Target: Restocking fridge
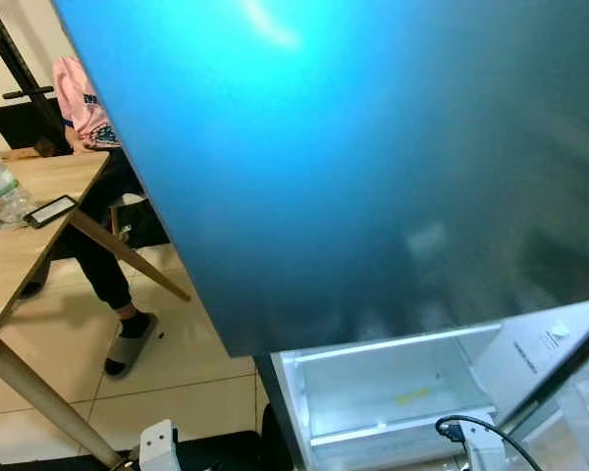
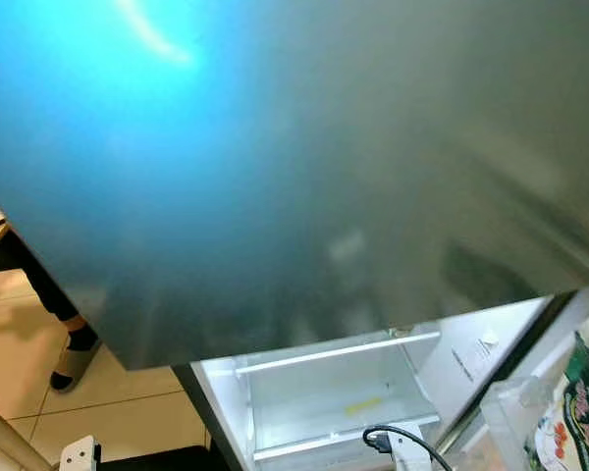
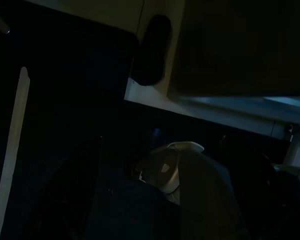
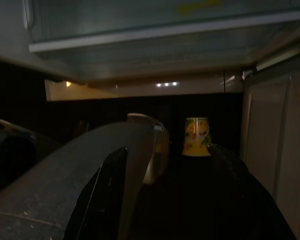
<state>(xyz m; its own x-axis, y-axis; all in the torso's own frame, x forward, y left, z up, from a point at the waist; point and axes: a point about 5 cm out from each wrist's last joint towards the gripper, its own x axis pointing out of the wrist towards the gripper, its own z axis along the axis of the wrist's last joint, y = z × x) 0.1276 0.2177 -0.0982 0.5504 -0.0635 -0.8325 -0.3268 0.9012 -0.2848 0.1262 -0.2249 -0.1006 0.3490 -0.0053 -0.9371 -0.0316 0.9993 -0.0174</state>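
**Fridge door open, both arms hanging low**

I am looking down past a broad, smooth fridge door (image 1: 373,167) whose glossy blue-grey face is catching a bright glare near its top. Below its lower edge the fridge's white interior is showing: a clear, boxy compartment (image 1: 383,392) with a straight rail across the front and a small yellow mark on its back wall. A black cable (image 1: 471,429) is looping in front of it.

To my left a pale wooden table (image 1: 29,245) with slanted legs is carrying a clear plastic bottle (image 1: 0,191) and a dark phone (image 1: 51,210). A person in a pink top (image 1: 79,98), dark trousers and a grey slipper (image 1: 130,345) is sitting beside it on the beige tiled floor (image 1: 177,383).

The right eye view is adding a green printed packet (image 2: 579,412) at the lower right, in translucent wrapping.

The right wrist view is dim, but I am seeing the right gripper (image 4: 165,165) with its two matte black fingers spread apart; between them, further off, a yellow printed cup (image 4: 197,136) is standing upright in the shade beneath the lit glass shelf (image 4: 165,30).

The left wrist view is very dark; of the left gripper I cannot tell whether the fingers are spread or together. A pale rounded part (image 3: 165,165) and a light strip (image 3: 12,150) are barely making themselves out.
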